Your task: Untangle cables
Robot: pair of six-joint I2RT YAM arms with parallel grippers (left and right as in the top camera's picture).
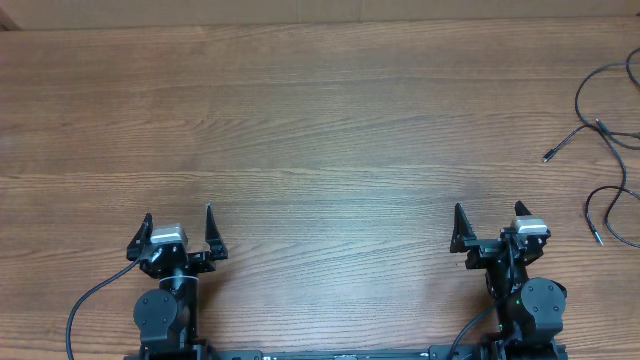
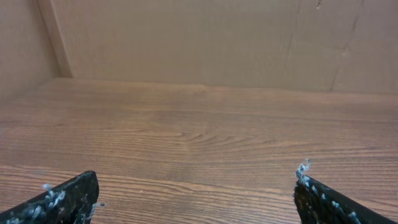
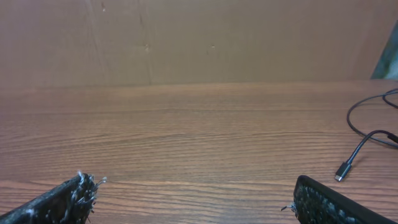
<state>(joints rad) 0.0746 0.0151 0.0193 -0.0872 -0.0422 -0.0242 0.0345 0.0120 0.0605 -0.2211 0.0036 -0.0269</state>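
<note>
The cables lie at the far right edge of the worktop, a loose cluster of thin black cords that loop over and cross one another, partly cut off by the edge of the overhead view. One plug end points left and toward the middle of the worktop; another lies lower, nearer the robot's side. In the right wrist view the same cables show at the right, one cord curving down to a small plug that rests flat on the wood. Nothing touches them.

The right gripper is the nearer of the two, yet it sits well apart from the cords, raised over the near edge of the worktop. Its jaws are spread wide with only bare wood grain between them, as its own camera shows. The left gripper sits at the near left, far from the cables, its jaws likewise spread wide and holding nothing. The black finger tips carry pale flecks.

A plain brown wall rises behind the far edge of the worktop. A thin black wire curves away from the left gripper.
</note>
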